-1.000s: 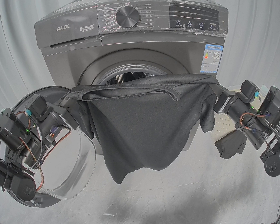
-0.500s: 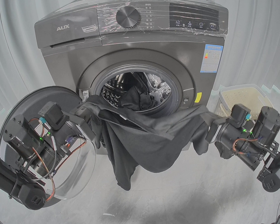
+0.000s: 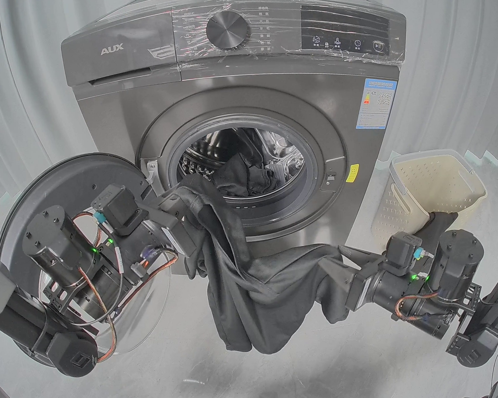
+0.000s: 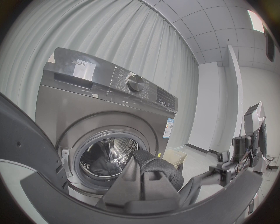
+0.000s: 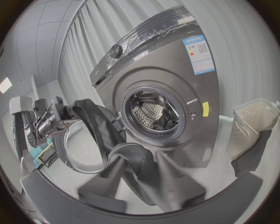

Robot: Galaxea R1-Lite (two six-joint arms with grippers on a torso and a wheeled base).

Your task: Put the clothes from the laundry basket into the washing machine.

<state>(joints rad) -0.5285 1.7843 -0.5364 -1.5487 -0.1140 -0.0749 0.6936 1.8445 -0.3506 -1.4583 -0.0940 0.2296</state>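
My left gripper [image 3: 186,208] pinches the shirt [image 3: 256,298] by its edge, and my right gripper is opening to let go of it. It's limp, light and sagging between them, so I'd judge the bunched hem my surest hold.

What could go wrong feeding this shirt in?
The black shirt sags well below the drum opening between the left gripper and right gripper; its hem may catch outside the rim.
A dark cloth draped over the laundry basket hangs close behind the right gripper and could snag.
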